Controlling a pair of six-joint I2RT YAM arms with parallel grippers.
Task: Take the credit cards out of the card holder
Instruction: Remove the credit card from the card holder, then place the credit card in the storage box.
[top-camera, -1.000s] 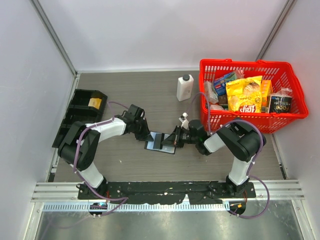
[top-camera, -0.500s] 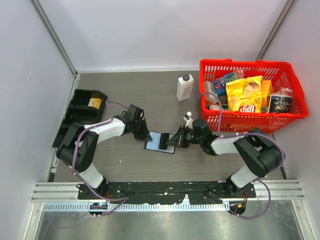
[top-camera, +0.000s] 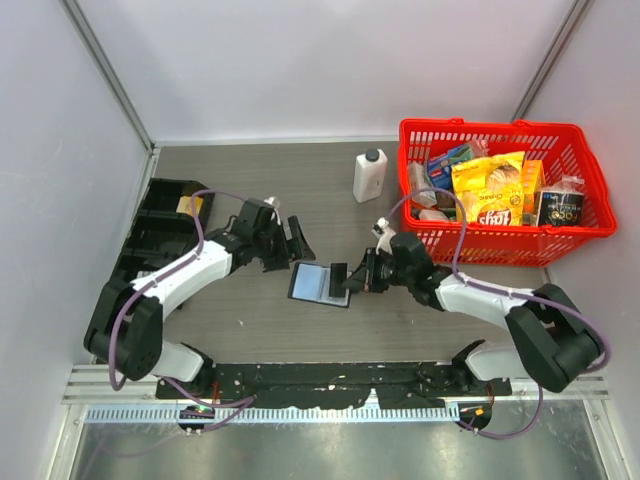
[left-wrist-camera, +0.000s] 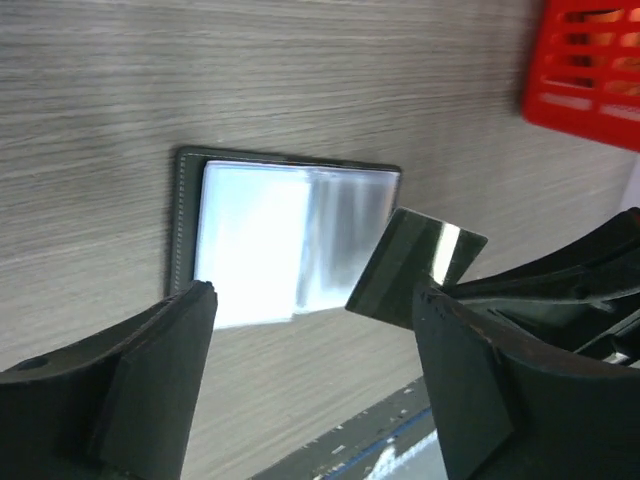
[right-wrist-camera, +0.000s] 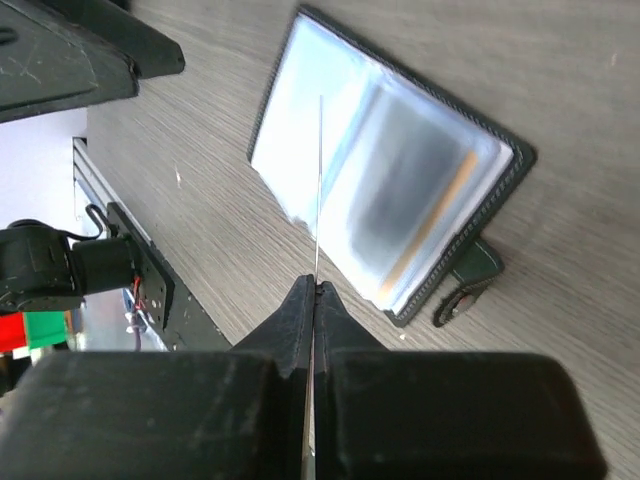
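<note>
Over card holder, right gripper clamps credit card; left gripper wide, empty; I'd lift card clear, grip firm

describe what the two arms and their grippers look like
Both the left arm and the right arm have white link shells between chunky black joints, with thin purple-grey cables looping loosely alongside. The left gripper and right gripper are matte black, with flat, tapering plastic fingers.
</note>
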